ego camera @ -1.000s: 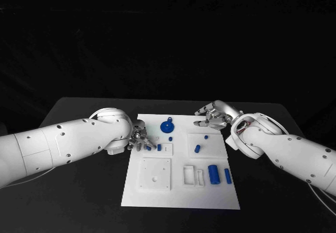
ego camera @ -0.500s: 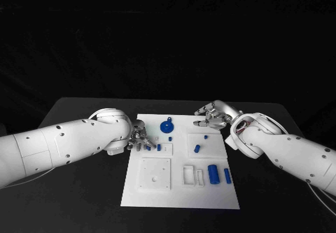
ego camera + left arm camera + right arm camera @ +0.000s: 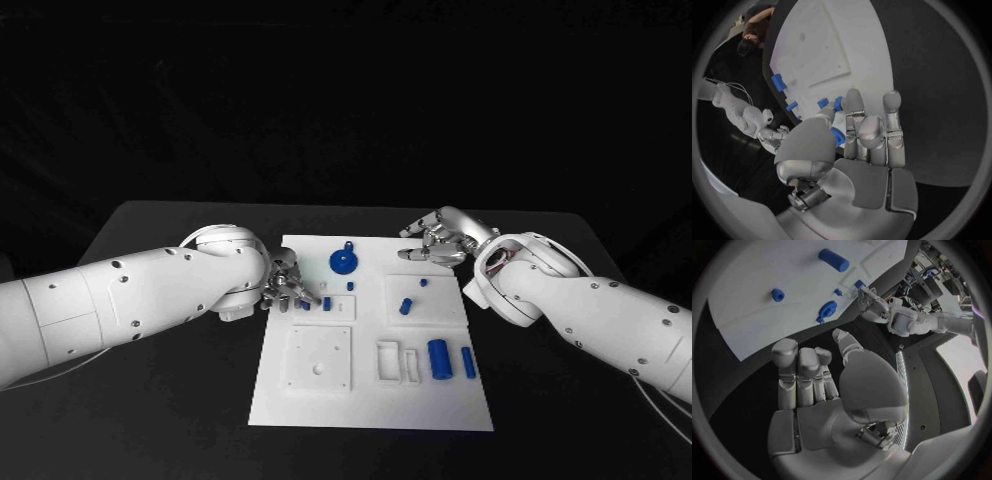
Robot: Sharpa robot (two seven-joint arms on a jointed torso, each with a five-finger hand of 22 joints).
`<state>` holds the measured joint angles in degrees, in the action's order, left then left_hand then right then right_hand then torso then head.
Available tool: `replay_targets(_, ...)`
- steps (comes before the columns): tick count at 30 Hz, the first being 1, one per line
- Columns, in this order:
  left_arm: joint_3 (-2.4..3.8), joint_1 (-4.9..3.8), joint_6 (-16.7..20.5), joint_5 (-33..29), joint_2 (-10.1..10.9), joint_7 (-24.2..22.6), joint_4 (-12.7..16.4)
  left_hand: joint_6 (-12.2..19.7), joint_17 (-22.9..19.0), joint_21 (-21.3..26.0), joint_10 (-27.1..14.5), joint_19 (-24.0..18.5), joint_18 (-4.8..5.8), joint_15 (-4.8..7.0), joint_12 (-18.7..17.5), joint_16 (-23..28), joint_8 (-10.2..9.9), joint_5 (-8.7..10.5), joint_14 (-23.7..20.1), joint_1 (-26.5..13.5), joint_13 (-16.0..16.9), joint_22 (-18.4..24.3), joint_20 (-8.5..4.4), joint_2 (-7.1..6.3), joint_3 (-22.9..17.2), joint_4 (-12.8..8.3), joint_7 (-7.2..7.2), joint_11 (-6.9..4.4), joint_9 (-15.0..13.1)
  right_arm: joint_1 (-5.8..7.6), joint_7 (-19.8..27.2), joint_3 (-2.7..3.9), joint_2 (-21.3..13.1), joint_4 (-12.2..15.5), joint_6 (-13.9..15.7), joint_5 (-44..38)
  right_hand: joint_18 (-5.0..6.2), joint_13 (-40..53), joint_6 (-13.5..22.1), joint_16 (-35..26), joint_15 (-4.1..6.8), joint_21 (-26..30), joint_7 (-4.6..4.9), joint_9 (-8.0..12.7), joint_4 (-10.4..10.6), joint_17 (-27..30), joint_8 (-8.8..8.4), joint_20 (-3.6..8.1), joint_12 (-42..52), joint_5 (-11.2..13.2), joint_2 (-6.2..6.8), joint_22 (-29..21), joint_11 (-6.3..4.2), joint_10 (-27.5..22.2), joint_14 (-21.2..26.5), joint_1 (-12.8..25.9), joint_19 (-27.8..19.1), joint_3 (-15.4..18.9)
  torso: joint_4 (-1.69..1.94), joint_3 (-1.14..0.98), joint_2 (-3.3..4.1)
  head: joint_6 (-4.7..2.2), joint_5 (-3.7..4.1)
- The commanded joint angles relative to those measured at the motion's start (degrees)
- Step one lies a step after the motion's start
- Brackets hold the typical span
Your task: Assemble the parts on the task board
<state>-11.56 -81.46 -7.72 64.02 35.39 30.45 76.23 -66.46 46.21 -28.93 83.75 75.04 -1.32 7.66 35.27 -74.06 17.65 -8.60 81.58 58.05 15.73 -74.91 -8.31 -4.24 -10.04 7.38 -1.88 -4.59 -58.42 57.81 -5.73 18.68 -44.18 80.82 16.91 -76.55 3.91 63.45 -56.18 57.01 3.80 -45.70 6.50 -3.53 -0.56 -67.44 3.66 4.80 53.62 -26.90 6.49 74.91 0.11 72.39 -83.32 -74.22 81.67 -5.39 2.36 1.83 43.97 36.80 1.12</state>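
Observation:
The white task board [image 3: 320,410] lies mid-table. My left hand [image 3: 284,289] rests over its left edge; it holds nothing, with three small blue parts [image 3: 327,302] just past the fingertips. My right hand [image 3: 437,243] hovers at the board's far right corner, fingers loosely bent, holding nothing. A round blue part [image 3: 343,262] sits near the board's far edge. A short blue part [image 3: 407,306] stands in the raised square plate right of centre. Two blue cylinders [image 3: 440,360] lie side by side toward the near right.
A raised square plate with a hole [image 3: 319,357] sits on the near left of the board, with a narrow white slot block [image 3: 389,361] beside it. Black table [image 3: 159,420] surrounds the board on all sides.

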Motion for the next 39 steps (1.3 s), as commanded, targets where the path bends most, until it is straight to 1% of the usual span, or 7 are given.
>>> replay_targets(1,-0.70,1.08,-1.9,0.4,0.5,2.6,0.1,0.4,0.0,-0.2,3.1,0.3,-0.40,0.04,0.3,0.3,-0.4,0.28,0.5,0.0,-0.1,-1.0,-0.11,-0.48,0.1,0.3,0.06,-0.12,0.0,-0.06,0.5,0.02,0.0,0.0,-0.5,-0.1,0.22,0.0,0.1,-0.3,0.00,0.3,0.08,0.0,0.2,0.2,-0.17,0.02,-0.2,-0.4,0.05,5.6,-0.07,-0.4,0.0,0.7,0.3,0.1,0.02,0.01,-0.03,0.01,-0.03)
replay_targets(6,-0.32,1.05,-1.8,0.4,1.0,2.8,0.6,0.4,0.0,-0.2,3.1,0.3,-0.41,0.04,0.3,0.3,-0.4,0.28,0.6,0.1,-0.1,-1.0,-0.10,-0.37,0.2,0.1,0.05,-0.12,0.0,-0.07,0.5,0.02,0.0,0.0,-0.5,-0.1,0.22,0.0,0.1,-0.3,0.00,0.3,0.08,0.0,0.2,0.2,-0.17,0.02,-0.2,-0.4,0.05,5.6,-0.07,-0.4,0.0,0.7,0.3,0.1,0.04,0.05,0.02,0.03,0.08)
replay_targets(14,-0.03,1.04,-1.2,0.5,1.4,3.0,0.9,0.4,-0.1,-0.1,3.1,0.3,-0.50,0.06,0.2,0.4,-0.5,0.24,0.6,0.1,-0.2,-1.0,-0.07,0.16,0.5,-0.6,0.05,-0.12,0.0,-0.11,0.3,0.02,0.1,0.2,-0.4,-0.2,0.22,-0.1,0.2,-0.4,0.00,0.3,0.10,0.0,0.1,0.2,-0.20,0.02,-0.3,-0.3,-0.02,5.6,-0.06,-0.4,0.0,0.6,0.3,0.0,0.02,0.06,0.01,0.05,0.05)
replay_targets(17,0.03,1.03,-0.7,0.5,1.4,2.9,0.9,0.5,-0.1,-0.1,3.1,0.4,-0.56,0.06,0.2,0.5,-0.5,0.25,0.6,0.0,-0.2,-1.0,-0.05,0.80,0.8,-1.2,0.05,-0.12,0.0,-0.14,0.3,0.02,0.1,0.1,-0.3,-0.2,0.22,-0.1,0.2,-0.4,0.00,0.3,0.10,0.0,0.1,0.2,-0.20,0.02,-0.3,-0.3,-0.02,5.6,-0.06,-0.4,0.0,0.6,0.3,0.0,0.03,0.08,0.01,0.06,0.05)
replay_targets(28,0.16,1.04,0.1,0.4,1.2,2.5,1.0,0.5,-0.1,-0.1,3.1,0.4,-0.56,0.06,0.2,0.5,-0.5,0.25,0.6,0.0,-0.2,-1.0,-0.05,0.80,0.8,-1.2,0.05,-0.12,0.0,-0.22,0.3,0.02,0.2,-0.1,-0.3,-0.2,0.22,-0.1,0.2,-0.4,0.00,0.3,0.10,0.0,0.1,0.2,-0.20,0.02,-0.3,-0.3,-0.02,5.6,-0.06,-0.4,0.0,0.6,0.3,0.0,-0.02,0.02,0.03,0.04,-0.03)
replay_targets(30,0.17,1.04,0.2,0.4,1.2,2.4,1.0,0.5,0.0,-0.1,3.1,0.4,-0.56,0.08,0.3,0.5,-0.5,0.20,0.6,-0.1,-0.2,-1.0,-0.07,1.18,1.1,-1.7,0.03,-0.14,-0.1,-0.24,0.3,0.03,0.2,-0.1,-0.3,-0.2,0.22,-0.1,0.2,-0.4,0.00,0.3,0.10,0.0,0.1,0.2,-0.20,0.02,-0.3,-0.3,-0.02,5.6,-0.06,-0.4,0.0,0.6,0.3,0.0,0.00,-0.02,0.02,0.00,-0.04)
replay_targets(39,0.20,1.04,0.6,0.3,1.0,2.3,0.9,0.5,0.0,-0.1,3.1,0.4,-0.59,0.09,0.3,0.5,-0.5,0.22,0.6,0.2,-0.2,-1.0,-0.06,1.43,1.2,-2.1,0.01,-0.15,-0.1,-0.28,0.3,0.03,0.2,-0.2,-0.3,-0.2,0.22,-0.1,0.2,-0.4,0.00,0.3,0.10,0.0,0.1,0.2,-0.20,0.02,-0.3,-0.3,-0.02,5.6,-0.06,-0.4,0.0,0.6,0.3,0.0,0.01,-0.04,0.01,-0.01,-0.04)
